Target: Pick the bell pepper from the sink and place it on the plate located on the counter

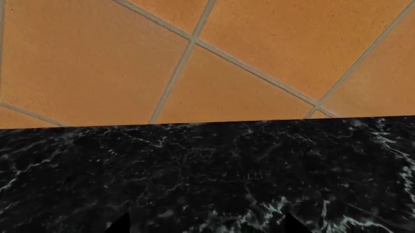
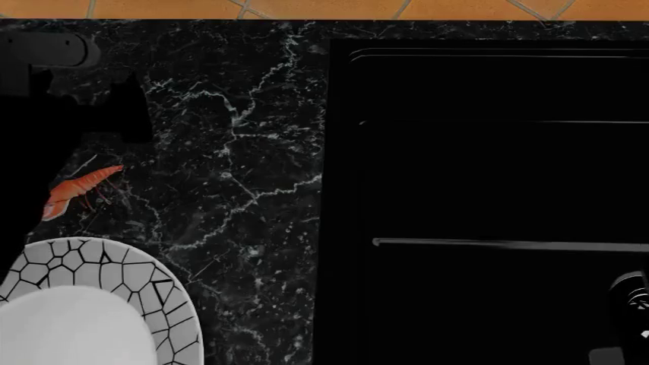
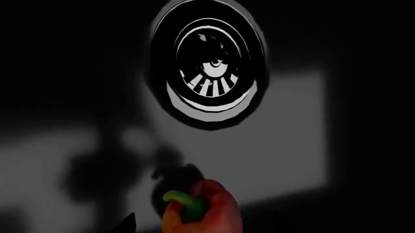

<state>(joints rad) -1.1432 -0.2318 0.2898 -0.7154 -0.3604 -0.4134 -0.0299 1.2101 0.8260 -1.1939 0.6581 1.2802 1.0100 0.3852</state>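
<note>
The bell pepper [image 3: 206,209], red-orange with a green stem, lies on the floor of the sink [image 3: 285,145], just short of the round drain [image 3: 209,73]. My right gripper [image 3: 204,229] is open, and the pepper sits between its dark fingertips with a gap showing at the one visible tip [image 3: 128,225]. In the head view the sink [image 2: 487,152] is a black basin and the pepper is hidden in its dark. The plate [image 2: 152,293] rests on the counter [image 2: 254,152] at the near left. My left gripper [image 1: 207,227] hangs open over the counter [image 1: 207,170], holding nothing.
A small orange shrimp [image 2: 79,190] lies on the counter just beyond the plate, beside my left arm [image 2: 41,114]. A thin pale bar [image 2: 507,245] crosses the sink. My right arm [image 2: 628,304] reaches into the sink's near right corner. Orange wall tiles [image 1: 97,58] rise at the counter's far edge.
</note>
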